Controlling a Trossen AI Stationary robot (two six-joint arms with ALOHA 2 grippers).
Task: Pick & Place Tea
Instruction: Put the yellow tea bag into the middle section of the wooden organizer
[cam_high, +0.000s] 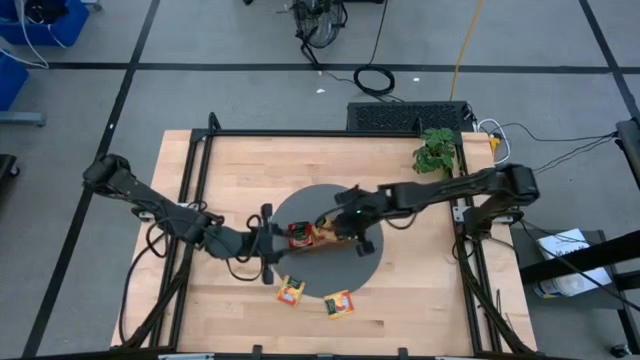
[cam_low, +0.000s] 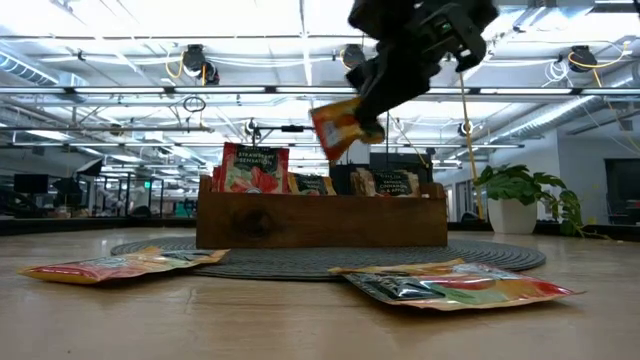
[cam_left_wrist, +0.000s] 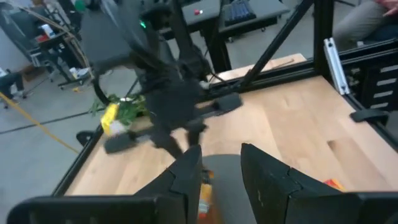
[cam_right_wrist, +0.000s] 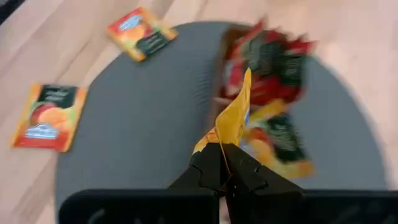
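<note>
Held packet: orange-yellow tea packet (cam_right_wrist: 235, 118), pinched by one edge, hanging above the wooden tray (cam_low: 320, 220).
Right gripper (cam_right_wrist: 225, 163): jaws fully closed on that packet's upper edge, over the middle of the round grey mat (cam_high: 300, 262).
Left gripper (cam_left_wrist: 221, 180): jaws a little apart, nothing between them, high above the tray's left end.
Filed tea: red strawberry packets (cam_low: 254, 168) upright in the tray, darker ones packed beside them.
Loose tea: two packets (cam_high: 290, 291) (cam_high: 339, 303) flat on the desk (cam_high: 420, 290), just off the mat's near edge.
Handling: probably very light, thin, floppy foil or paper; glossy, so likely slippery; bends rather than breaks.
Hold: best by a sealed edge, as here; flat ones likely need a corner lifted first.
Surface: pale wood desk, black frame rails, woven mat under the tray.
Room: open workshop, ceiling lights, potted plant (cam_low: 520, 195) at the far right corner, cables on the grey floor.
</note>
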